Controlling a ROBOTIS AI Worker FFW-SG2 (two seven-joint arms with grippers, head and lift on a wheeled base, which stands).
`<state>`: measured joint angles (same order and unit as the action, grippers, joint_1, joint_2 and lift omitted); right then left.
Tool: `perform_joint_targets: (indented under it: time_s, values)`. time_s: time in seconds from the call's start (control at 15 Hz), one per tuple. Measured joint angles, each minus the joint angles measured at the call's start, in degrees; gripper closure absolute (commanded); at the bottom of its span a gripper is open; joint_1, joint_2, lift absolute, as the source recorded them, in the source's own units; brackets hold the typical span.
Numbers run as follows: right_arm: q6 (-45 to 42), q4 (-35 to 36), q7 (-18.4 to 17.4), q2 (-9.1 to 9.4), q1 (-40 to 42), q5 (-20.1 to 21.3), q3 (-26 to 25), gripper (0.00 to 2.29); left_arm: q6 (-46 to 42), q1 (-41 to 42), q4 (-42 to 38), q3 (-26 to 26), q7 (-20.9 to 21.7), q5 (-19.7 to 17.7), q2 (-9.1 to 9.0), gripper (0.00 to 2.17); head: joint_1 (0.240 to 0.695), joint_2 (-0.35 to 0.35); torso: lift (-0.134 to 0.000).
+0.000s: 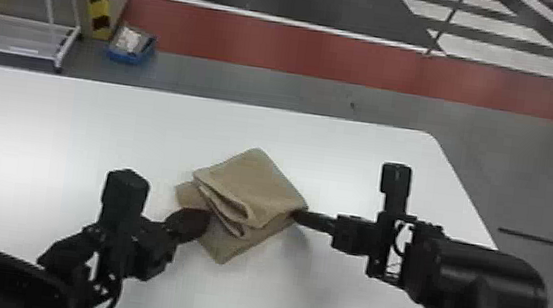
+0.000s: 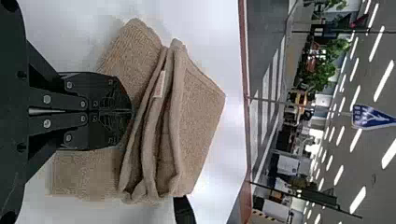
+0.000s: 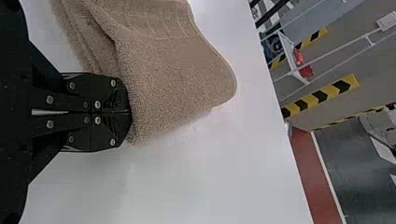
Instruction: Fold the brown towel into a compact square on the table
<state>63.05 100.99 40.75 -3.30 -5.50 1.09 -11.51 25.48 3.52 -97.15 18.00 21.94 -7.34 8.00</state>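
Left gripper (image 2: 132, 112), nearest its wrist camera, has its fingers pressed together at the eight o'clock side of the brown towel (image 1: 259, 181), which lies on the table (image 1: 67, 130); the right gripper (image 3: 130, 112), likewise closed, meets it at three. Pushing inward could ruck the loose folds (image 2: 176, 126), skewing them off the jutting under-layer (image 1: 223, 250).

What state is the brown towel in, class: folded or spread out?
Folded, though not yet a neat square: the brown towel lies in stacked layers on the table, a lower layer jutting out.
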Motion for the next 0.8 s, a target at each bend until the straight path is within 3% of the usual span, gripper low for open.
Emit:
perform_joint_targets:
  time_s: [0.4,0.8]
  values:
    - [-4.48,-12.22,-2.65,0.67,-9.90,1.26,2.22,2.20,1.20,7.94,-12.24,-4.45,0.93,-1.25,2.58,1.82,0.695,-0.168,-0.123]
    - [-15.99,-26.88,-3.49,1.28,-20.51,2.14,3.99,2.19,1.20,9.05,-13.93,-7.12,0.94,-2.54,4.47,1.82,0.695,-0.106,-0.123]
